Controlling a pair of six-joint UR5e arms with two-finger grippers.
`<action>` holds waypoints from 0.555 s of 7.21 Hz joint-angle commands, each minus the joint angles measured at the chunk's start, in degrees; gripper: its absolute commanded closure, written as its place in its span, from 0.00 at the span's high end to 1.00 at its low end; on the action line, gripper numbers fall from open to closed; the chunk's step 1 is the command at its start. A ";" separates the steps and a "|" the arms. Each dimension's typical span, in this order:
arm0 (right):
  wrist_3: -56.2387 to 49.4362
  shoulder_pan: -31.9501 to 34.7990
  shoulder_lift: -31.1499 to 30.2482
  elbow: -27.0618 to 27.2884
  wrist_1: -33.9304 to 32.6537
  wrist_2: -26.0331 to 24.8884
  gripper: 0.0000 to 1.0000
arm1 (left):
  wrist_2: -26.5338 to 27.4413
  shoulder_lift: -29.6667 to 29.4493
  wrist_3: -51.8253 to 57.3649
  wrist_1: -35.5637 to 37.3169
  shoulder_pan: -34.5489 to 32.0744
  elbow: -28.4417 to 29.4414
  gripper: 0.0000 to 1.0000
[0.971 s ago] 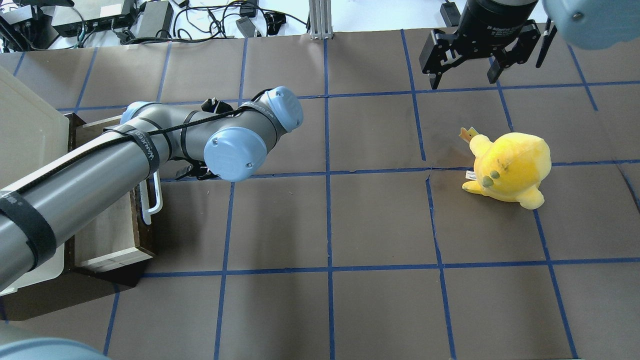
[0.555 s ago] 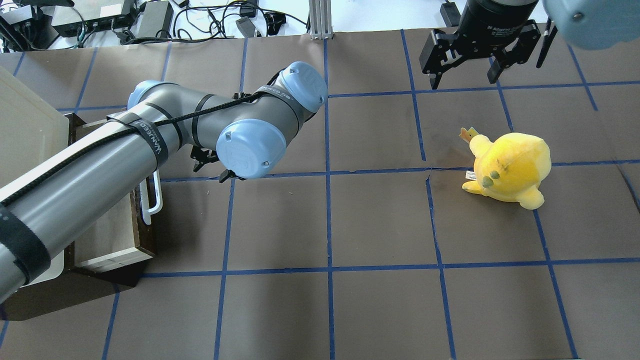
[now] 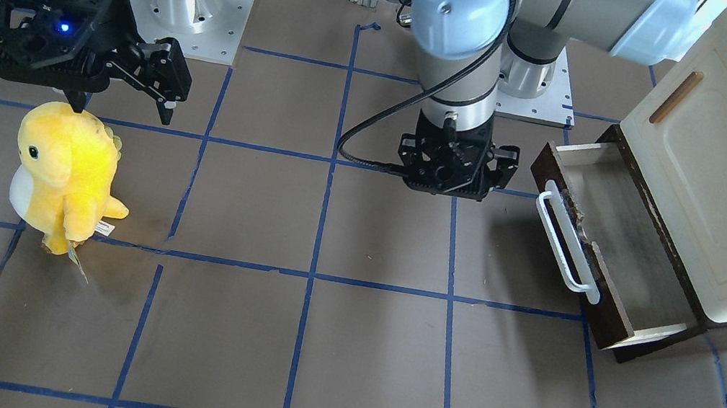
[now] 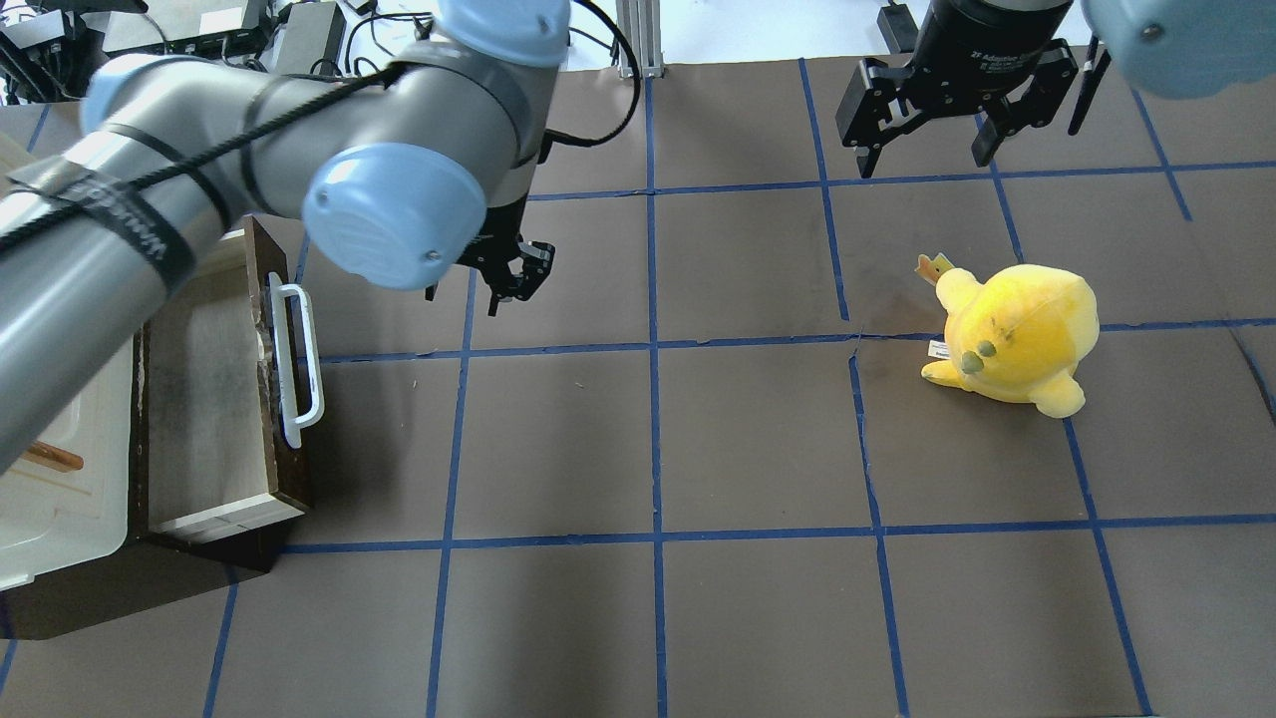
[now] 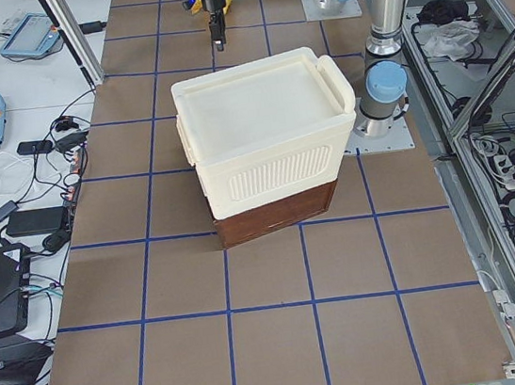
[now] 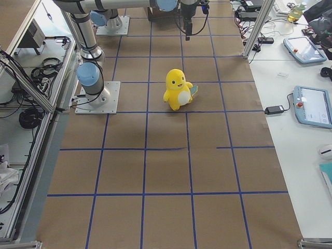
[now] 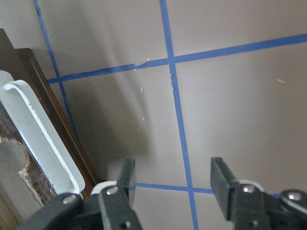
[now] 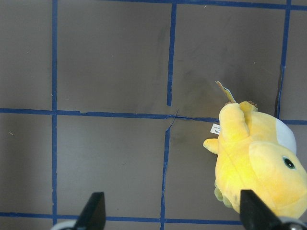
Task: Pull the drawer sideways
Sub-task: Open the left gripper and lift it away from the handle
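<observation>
The drawer (image 4: 204, 389) stands pulled out of the cabinet base at the table's left, its dark brown front and white bar handle (image 4: 299, 364) facing the table's middle. It also shows in the front view (image 3: 625, 256) and looks empty. My left gripper (image 4: 510, 279) is open and empty, hanging over the table about one grid square from the handle. The left wrist view shows its open fingers (image 7: 127, 175) and the handle (image 7: 43, 139) at the left edge. My right gripper (image 4: 924, 160) is open and empty beyond the yellow plush.
A cream-white cabinet (image 3: 724, 181) with a small wooden handle sits above the drawer. A yellow plush toy (image 4: 1012, 334) stands on the right half of the table, just under my right gripper in the front view (image 3: 123, 111). Blue tape lines grid the brown table.
My left arm has lifted and swung away from the drawer handle, towards the table's middle and far side. The drawer, the plush and the right gripper have not moved.
</observation>
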 commanded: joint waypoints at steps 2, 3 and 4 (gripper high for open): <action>0.04 0.00 0.00 0.00 0.00 0.00 1.00 | -7.25 8.65 4.24 -2.48 6.61 0.01 1.00; 0.04 0.00 0.00 0.00 0.00 0.00 1.00 | -7.34 9.80 5.48 -2.04 6.98 -1.21 1.00; 0.04 0.00 0.00 0.00 0.00 0.00 1.00 | -7.51 10.25 5.41 1.01 7.94 -2.52 1.00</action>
